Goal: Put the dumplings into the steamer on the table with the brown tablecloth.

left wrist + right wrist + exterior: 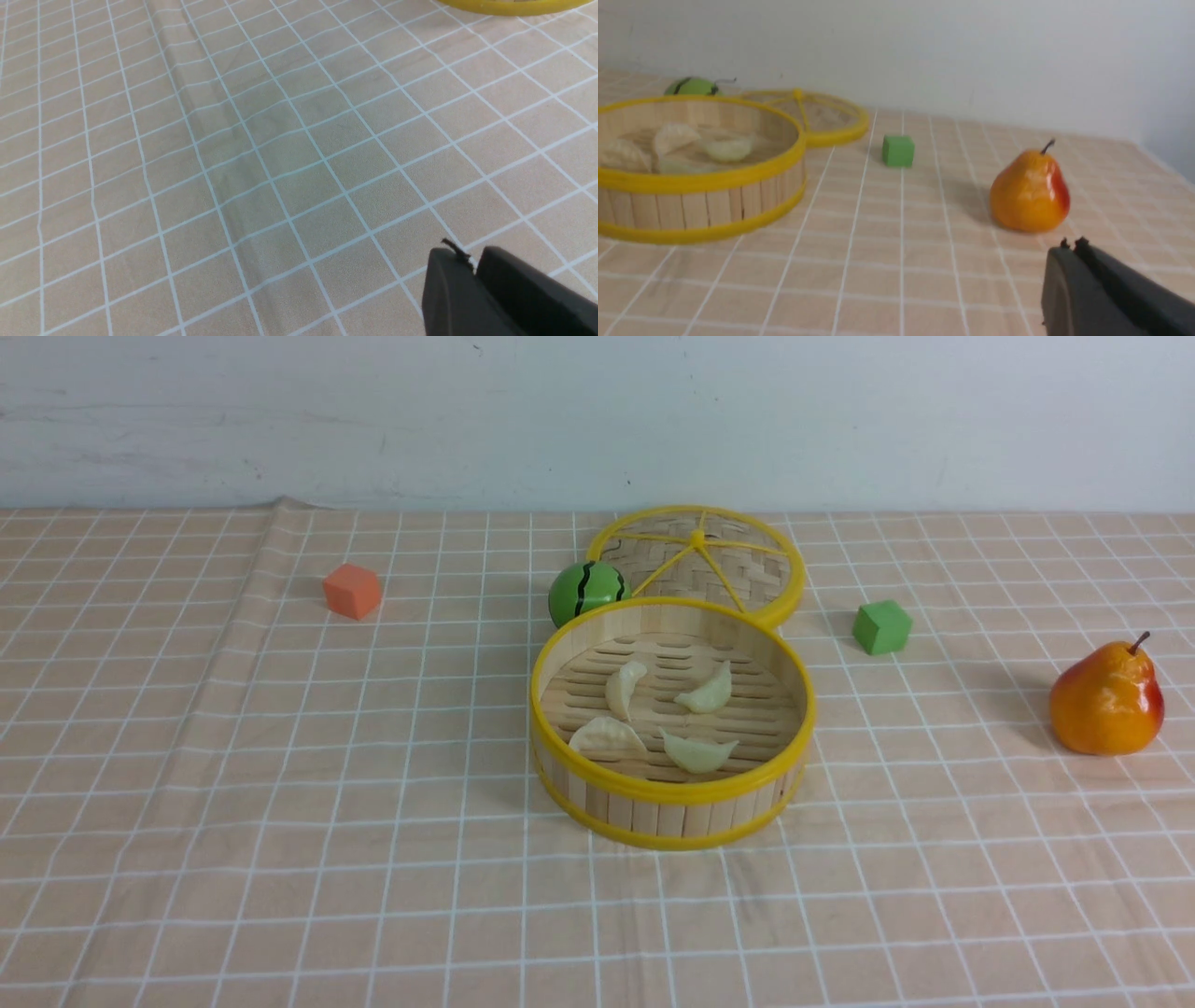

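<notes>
The steamer (pixel 672 793) stands mid-table on the brown grid tablecloth (pixel 280 803). Several pale dumplings lie on its slatted floor, one (pixel 625 689) at the back left and one (pixel 695 751) at the front. Neither gripper shows in the front view. In the left wrist view my left gripper (pixel 474 261) hangs over bare cloth, jaws together and holding nothing, with the steamer's yellow rim (pixel 514 5) far off. In the right wrist view my right gripper (pixel 1070 247) is shut and empty, near the pear (pixel 1029 191) and well away from the steamer (pixel 691 205) and its dumplings (pixel 724 147).
The flat woven lid (pixel 695 565) lies behind the steamer, touching it. A green striped ball (pixel 586 590) sits beside the lid. An orange cube (pixel 352 590) is at the back left, a green cube (pixel 881 626) to the right, and a pear (pixel 1106 700) at the far right.
</notes>
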`<state>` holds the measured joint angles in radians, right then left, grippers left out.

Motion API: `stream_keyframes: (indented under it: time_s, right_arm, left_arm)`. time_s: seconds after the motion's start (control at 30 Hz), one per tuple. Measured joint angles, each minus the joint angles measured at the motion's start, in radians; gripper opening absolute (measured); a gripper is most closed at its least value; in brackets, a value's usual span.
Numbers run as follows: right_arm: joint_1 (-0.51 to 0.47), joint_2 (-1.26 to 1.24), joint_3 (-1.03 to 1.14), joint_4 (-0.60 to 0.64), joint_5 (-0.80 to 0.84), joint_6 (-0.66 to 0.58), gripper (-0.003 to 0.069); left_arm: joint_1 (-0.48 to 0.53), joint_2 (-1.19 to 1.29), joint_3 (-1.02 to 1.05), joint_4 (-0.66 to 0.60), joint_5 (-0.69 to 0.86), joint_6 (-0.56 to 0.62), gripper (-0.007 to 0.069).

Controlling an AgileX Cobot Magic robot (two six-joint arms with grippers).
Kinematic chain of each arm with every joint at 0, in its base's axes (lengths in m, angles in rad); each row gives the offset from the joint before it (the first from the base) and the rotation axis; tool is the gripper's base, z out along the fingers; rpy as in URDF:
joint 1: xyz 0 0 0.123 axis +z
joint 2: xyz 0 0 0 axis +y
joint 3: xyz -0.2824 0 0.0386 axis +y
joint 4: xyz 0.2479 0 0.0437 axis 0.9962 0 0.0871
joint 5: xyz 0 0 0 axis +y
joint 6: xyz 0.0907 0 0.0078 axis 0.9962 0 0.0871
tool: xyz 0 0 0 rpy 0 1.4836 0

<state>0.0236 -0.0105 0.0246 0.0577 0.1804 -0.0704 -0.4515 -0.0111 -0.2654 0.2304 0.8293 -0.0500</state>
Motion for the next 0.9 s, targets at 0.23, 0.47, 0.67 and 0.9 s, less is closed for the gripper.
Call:
stream_keyframes:
  time_s: [0.23, 0.47, 0.67, 0.9]
  right_arm:
    - [0.000, 0.000, -0.007, 0.000, 0.198, 0.181, -0.0001]
    - [0.000, 0.000, -0.010, 0.000, 0.213, 0.217, 0.0000]
    - [0.000, 0.000, -0.010, 0.000, 0.215, 0.221, 0.0000]
    - [0.000, 0.000, -0.010, 0.000, 0.216, 0.221, 0.0003]
  left_arm:
    - [0.000, 0.000, 0.000, 0.000, 0.000, 0.000, 0.0088]
    - [0.000, 0.000, 0.000, 0.000, 0.000, 0.000, 0.0090]
    - [0.000, 0.000, 0.000, 0.000, 0.000, 0.000, 0.0092]
    - [0.000, 0.000, 0.000, 0.000, 0.000, 0.000, 0.0101]
